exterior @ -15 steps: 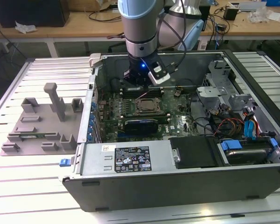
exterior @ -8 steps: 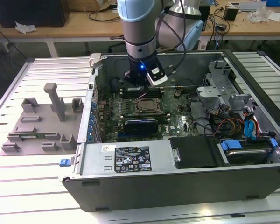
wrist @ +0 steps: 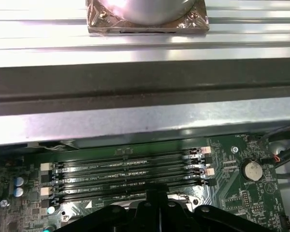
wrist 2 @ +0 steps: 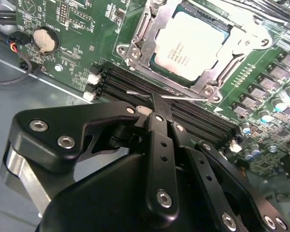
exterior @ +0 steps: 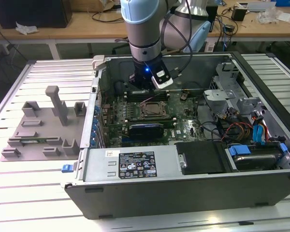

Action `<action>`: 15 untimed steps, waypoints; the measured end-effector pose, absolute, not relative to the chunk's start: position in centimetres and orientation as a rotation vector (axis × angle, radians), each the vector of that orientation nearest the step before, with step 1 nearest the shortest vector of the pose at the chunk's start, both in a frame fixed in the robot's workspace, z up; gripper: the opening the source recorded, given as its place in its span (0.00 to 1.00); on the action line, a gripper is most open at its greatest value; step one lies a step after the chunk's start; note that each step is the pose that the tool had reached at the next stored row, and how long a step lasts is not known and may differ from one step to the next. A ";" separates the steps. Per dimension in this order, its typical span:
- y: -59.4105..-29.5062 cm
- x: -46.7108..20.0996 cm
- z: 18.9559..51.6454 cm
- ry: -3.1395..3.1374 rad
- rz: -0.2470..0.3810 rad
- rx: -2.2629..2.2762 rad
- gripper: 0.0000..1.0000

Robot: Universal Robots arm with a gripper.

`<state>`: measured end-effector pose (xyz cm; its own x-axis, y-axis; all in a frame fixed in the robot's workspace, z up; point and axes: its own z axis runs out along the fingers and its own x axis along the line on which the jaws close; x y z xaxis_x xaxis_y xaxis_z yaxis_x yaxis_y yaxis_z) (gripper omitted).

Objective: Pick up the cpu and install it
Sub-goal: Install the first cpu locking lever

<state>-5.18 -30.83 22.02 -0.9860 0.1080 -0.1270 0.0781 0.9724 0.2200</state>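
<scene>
The cpu (wrist 2: 191, 46), silver-grey on top with a pale rim, lies flat in the metal-framed socket (wrist 2: 135, 53) on the green motherboard; in the exterior view the cpu (exterior: 151, 108) sits mid-board inside the open computer case. My gripper (wrist 2: 157, 102) hangs just beside the socket, over the black memory slots (wrist: 125, 174), with its black fingers pressed together and nothing between them. A thin metal socket lever (wrist 2: 188, 98) runs right past the fingertips; I cannot tell whether they touch it. In the first wrist view the gripper (wrist: 157, 194) points down at the board.
The case wall (wrist: 145, 121) rises close behind the memory slots. A coin battery (wrist 2: 43, 39) sits on the board. A drive cage (exterior: 232, 92), coloured cables (exterior: 241, 128) and a silver-grey power supply (exterior: 130, 166) fill the case. A grey fixture (exterior: 43, 125) stands on the exterior view's left.
</scene>
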 end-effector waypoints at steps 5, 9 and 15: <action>-30.8 -5.2 21.8 2.970 0.321 0.139 0.11; -30.8 -5.3 21.4 2.962 0.318 0.151 0.11; -30.6 -5.4 20.7 2.947 0.311 0.214 0.11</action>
